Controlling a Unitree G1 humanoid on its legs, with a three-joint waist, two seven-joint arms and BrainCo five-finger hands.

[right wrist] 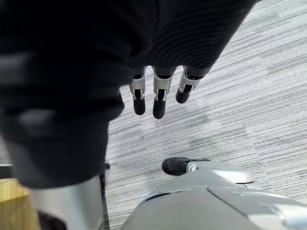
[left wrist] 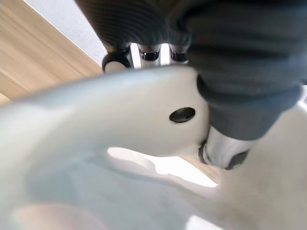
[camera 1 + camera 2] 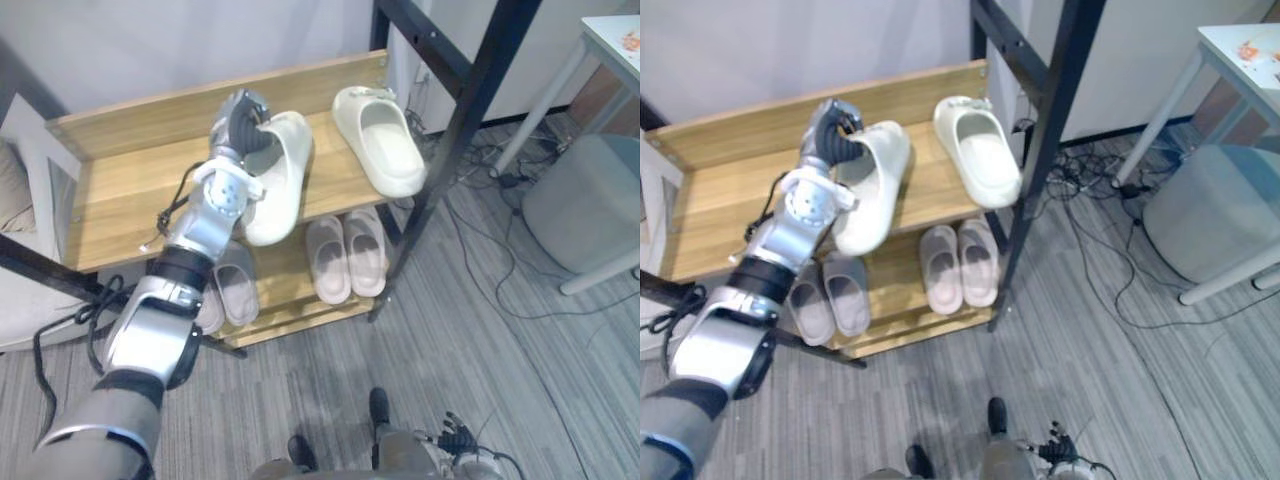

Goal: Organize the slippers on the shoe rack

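From the head views, the left hand (image 3: 238, 120) reaches over the top board of the wooden shoe rack (image 3: 130, 190) and grips a cream slipper (image 3: 280, 180) by its far end, the slipper tilted on its side with its near end at the board's near edge. A second cream slipper (image 3: 380, 140) lies apart to the right, sole down. On the lower shelf sit a grey pair (image 3: 228, 290) on the left and a pinkish pair (image 3: 347, 255) on the right. In the left wrist view, the fingers (image 2: 149, 55) curl over the slipper's strap and the thumb (image 2: 223, 148) presses underneath. In the right wrist view, the right hand (image 1: 160, 91) hangs with relaxed fingers above the grey carpet (image 1: 240, 96), holding nothing.
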